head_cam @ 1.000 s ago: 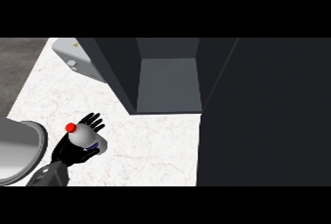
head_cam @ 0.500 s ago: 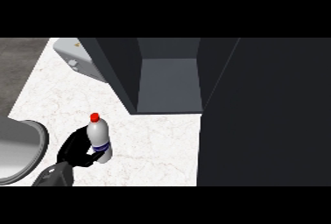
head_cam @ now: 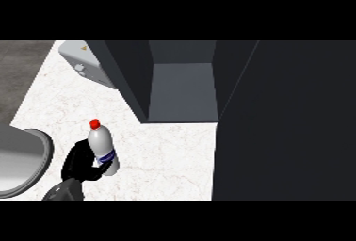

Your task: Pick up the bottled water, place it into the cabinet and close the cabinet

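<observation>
Head view: my left hand (head_cam: 82, 162), fingers curled round the bottle (head_cam: 101, 145), holds it tilted forward above the counter (head_cam: 167, 150), left of the open cabinet (head_cam: 182, 92). My right hand is out of sight. Risk: the bottle could clip the cabinet's near wall going in.

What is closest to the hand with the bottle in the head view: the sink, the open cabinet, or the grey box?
From the left hand:
1. Sink, just left of it.
2. Cabinet, up and right.
3. Grey box, top left, by the cabinet.
The bottle is in the hand.
</observation>
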Available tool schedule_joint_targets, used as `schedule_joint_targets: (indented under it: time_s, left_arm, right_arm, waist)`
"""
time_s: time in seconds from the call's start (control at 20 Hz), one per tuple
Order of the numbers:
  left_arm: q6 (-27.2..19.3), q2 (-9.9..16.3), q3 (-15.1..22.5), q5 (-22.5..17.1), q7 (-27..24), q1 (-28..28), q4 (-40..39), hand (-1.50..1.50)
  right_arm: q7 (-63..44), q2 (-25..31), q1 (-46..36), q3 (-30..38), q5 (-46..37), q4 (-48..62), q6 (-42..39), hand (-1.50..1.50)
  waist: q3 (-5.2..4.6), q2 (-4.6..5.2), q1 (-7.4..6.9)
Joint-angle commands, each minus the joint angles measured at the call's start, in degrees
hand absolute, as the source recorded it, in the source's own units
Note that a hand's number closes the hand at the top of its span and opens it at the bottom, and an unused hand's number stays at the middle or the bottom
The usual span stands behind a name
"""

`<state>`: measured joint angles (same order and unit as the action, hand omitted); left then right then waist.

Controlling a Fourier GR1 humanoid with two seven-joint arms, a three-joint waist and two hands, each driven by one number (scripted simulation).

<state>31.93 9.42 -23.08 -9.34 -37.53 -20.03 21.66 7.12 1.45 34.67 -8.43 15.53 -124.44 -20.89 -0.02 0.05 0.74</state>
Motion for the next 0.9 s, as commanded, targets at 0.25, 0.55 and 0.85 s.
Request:
schedule_joint_targets:
  time_s: [0.25,0.55,0.85]
  left_arm:
    - [5.04,-1.57,-1.38,-6.00,-1.37,2.39,4.08,1.50]
    - [4.30,-3.40,0.94,-10.30,8.23,6.61,16.62,1.50]
    - [-1.51,-6.22,4.80,-12.86,18.60,9.97,30.13,1.50]
  right_arm:
    - [-0.75,0.34,0.54,-1.13,-0.55,-0.84,0.52,-1.50]
    - [2.20,0.48,2.02,-0.49,-0.32,0.36,-0.12,-1.50]
    - [2.80,0.08,2.30,-3.24,-2.48,0.90,-0.21,-1.50]
  waist:
    - [0.00,-0.10,-0.45]
    - [0.08,-0.32,-0.85]
    - [0.06,-0.25,-0.71]
